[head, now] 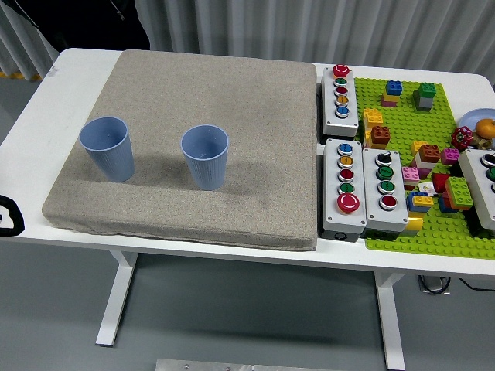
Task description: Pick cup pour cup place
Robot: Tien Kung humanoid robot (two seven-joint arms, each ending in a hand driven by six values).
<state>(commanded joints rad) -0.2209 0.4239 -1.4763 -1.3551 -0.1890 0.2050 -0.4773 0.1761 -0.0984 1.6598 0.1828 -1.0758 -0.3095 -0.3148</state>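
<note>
Two blue ribbed cups stand upright on the grey fabric mat [232, 93]. The left cup [107, 148] is near the mat's left edge, and the second cup [206, 157] stands about a hand's width to its right. Only a small black part of my left hand [9, 215] shows at the picture's left edge, by the table's near left corner and well away from both cups. Its fingers are out of sight. My right arm does not appear.
Grey button boxes [340, 90] [346, 186] [384, 189] line the mat's right side. A green baseplate [441, 232] with several coloured bricks lies further right. A person in dark clothing [85, 23] stands at the far left.
</note>
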